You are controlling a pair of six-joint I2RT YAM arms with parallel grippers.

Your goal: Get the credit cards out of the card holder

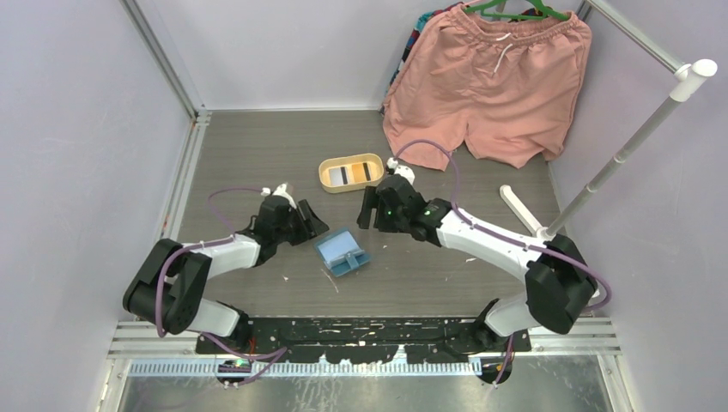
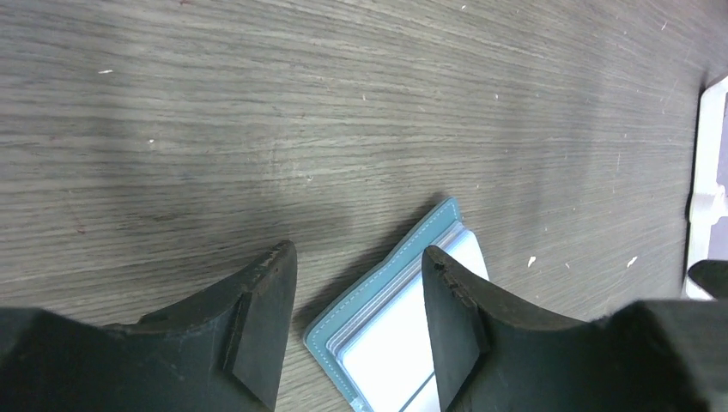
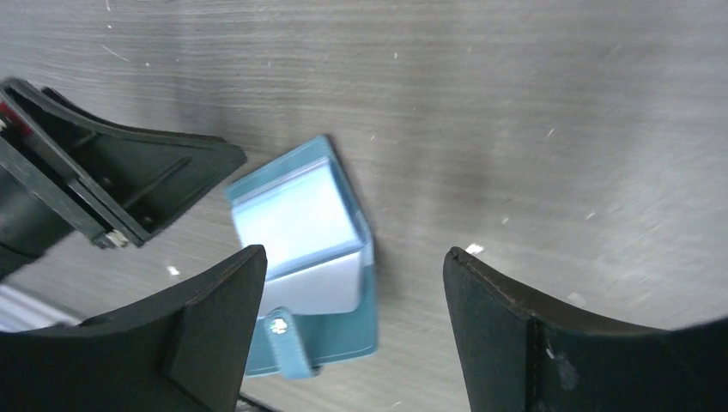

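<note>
Centre frame, the stitched teal card holder (image 1: 342, 251) lies open on the grainy wood table (image 1: 257, 146). The left gripper (image 1: 312, 226) is part open and the right gripper (image 1: 371, 213) gapes wide, both holding nothing.

A robot lab's test cell: plain pale walls (image 1: 77, 129) on metal frame posts (image 1: 163, 60) box in a grey wood-grain table (image 1: 257, 146). A cabled left arm (image 1: 215, 253) and right arm (image 1: 489, 240) are bolted to a black plate (image 1: 369, 330) at its near edge.

Card holder (image 2: 378, 283) stitched teal leather-like, matt; table (image 2: 257, 129) grey wood-grain, matt; shorts (image 1: 489, 77) pink cloth.
</note>
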